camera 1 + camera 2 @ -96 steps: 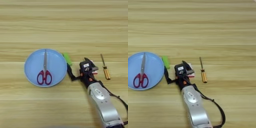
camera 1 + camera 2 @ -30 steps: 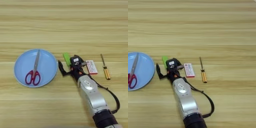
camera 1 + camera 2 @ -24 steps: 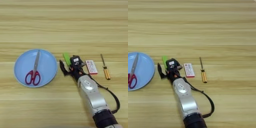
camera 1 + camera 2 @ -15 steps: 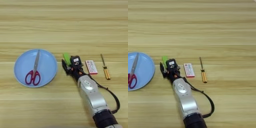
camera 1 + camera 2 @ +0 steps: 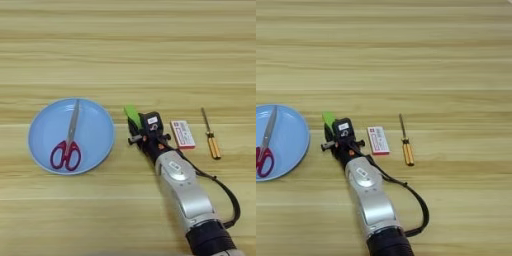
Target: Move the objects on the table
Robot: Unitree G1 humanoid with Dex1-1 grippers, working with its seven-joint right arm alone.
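The right gripper [image 5: 136, 126] has closed its 2 black fingers on the green block [image 5: 132, 115]. The blue plate [image 5: 95, 135] with scissors [image 5: 68, 147] lies left; box [image 5: 182, 134] and screwdriver [image 5: 211, 140] right.

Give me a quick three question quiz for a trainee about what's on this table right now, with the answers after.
1. True or false: the scissors lie on the plate.
2. Which thing lies nearest the picture's right edge? A) box B) screwdriver C) green block
3. Fill in: the gripper is at the ______ block.

Key: 1 true. 2 B, the screwdriver, with the box on its left. 3 green.
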